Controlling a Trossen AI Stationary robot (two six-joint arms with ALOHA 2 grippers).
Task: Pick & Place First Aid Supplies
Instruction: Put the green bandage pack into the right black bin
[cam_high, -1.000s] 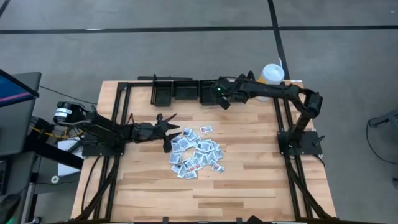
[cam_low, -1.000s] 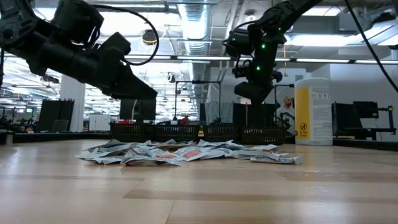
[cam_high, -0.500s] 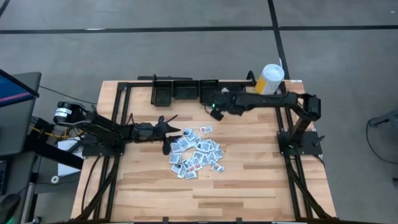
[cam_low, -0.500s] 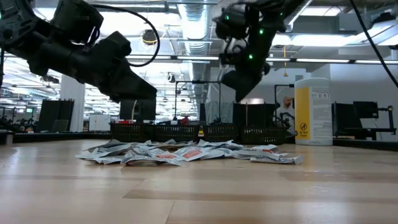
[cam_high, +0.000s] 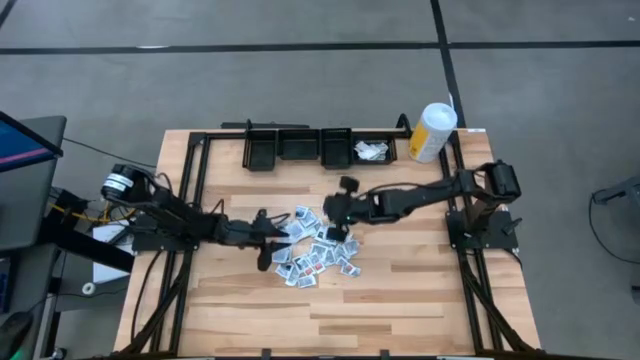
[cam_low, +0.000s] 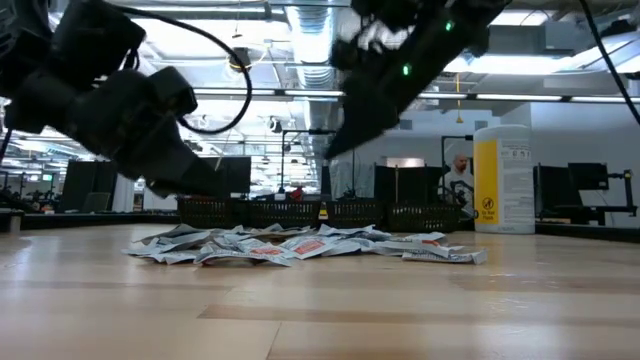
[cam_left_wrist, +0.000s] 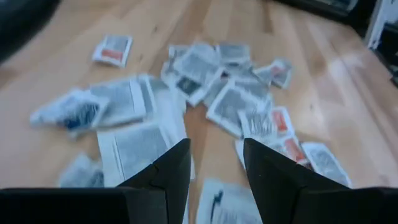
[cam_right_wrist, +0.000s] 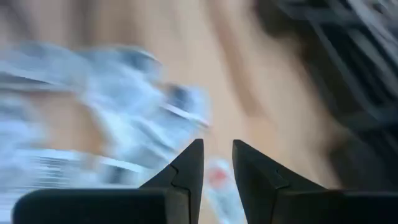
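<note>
Looks like the reach-for-a-pick step: both empty grippers, left gripper (cam_high: 281, 243) spread open and right gripper (cam_high: 334, 222) parted narrowly, hover over the packet pile (cam_high: 318, 248) mid-table, so next is dropping onto 1 packet.

Packet pile (cam_high: 317, 247) sits mid-desk (cam_high: 400, 300). Near half of the desk bare wood, open passage. Left gripper (cam_high: 272, 243) crowds the pile's left edge, right gripper (cam_high: 335, 215) its far edge. Row of black bins (cam_high: 318, 147) lines the far side (rightmost holds packets). Canister (cam_high: 431, 131) stands upright at the far right corner. Black frame rails (cam_high: 190, 200) flank both sides.
</note>
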